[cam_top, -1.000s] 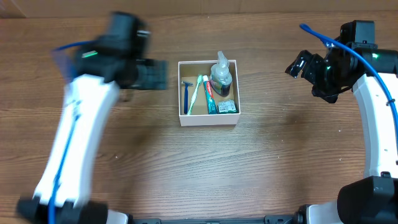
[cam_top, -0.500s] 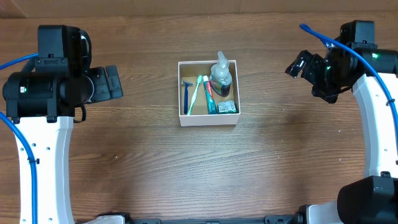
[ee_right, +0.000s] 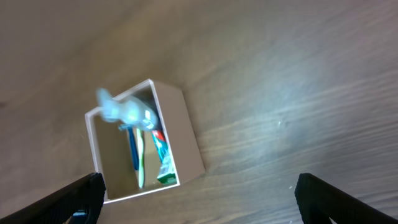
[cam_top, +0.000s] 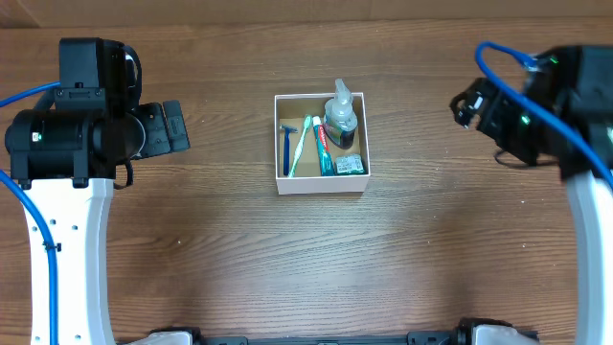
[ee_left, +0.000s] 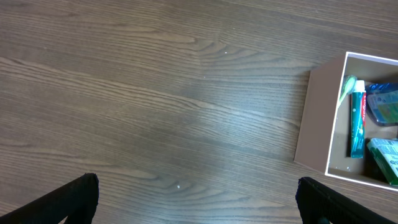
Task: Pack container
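Note:
The container [cam_top: 320,182] is a square white box, brown inside, at the table's middle. It holds a blue razor [cam_top: 285,146], a green toothbrush [cam_top: 301,146], a toothpaste tube [cam_top: 322,146], a clear pump bottle [cam_top: 339,115] and a small green packet [cam_top: 351,164]. It also shows in the left wrist view [ee_left: 311,118] and, blurred, in the right wrist view [ee_right: 186,134]. My left gripper [cam_top: 174,127] is open and empty, well left of the box. My right gripper [cam_top: 465,103] is open and empty, well right of it.
The wooden table [cam_top: 306,259] carries nothing else in view. Both arms stand at the table's outer sides, far from the box.
The left arm swung away from the box to the left and now holds still. The right arm has just started moving, blurred, slightly right and up.

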Controlling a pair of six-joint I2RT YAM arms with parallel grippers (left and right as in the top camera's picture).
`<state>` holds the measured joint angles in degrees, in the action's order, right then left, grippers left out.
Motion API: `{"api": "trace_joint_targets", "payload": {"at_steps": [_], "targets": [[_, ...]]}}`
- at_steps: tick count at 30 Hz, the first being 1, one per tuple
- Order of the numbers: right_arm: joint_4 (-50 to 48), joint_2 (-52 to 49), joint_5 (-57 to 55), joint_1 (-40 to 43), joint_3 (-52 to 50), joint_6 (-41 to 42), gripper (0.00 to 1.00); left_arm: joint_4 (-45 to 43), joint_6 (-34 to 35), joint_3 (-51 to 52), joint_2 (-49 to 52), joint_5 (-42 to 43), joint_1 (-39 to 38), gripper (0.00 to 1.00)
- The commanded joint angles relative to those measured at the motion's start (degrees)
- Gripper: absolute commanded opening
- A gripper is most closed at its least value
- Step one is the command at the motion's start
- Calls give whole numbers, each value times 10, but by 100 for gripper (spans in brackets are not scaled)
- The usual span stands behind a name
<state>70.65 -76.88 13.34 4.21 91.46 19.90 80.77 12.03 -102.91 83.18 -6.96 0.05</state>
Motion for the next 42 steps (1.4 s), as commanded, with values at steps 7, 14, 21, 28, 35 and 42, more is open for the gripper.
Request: {"api": "trace_joint_targets", "payload": {"at_steps": [7,14,21,28,35,42], "targets": [[-176,249,-130,-8,-145,-46,100,-2,8,-8,1,-9,2,100],[-384,454,-92,-8,-458,-66,100,-2,8,-8,1,-9,2,100],[-482,616,-73,-8,-680,-62,100,-2,8,-8,1,-9,2,100],[-467,707,-73,-8,-759,-63,100,-2,8,-8,1,-9,2,100],[-460,744,-72,-8,-818,-62,100,-2,8,-8,1,-9,2,100],[-461,747,-73,-8,-838,-62,100,-2,8,-8,1,-9,2,100]]}}
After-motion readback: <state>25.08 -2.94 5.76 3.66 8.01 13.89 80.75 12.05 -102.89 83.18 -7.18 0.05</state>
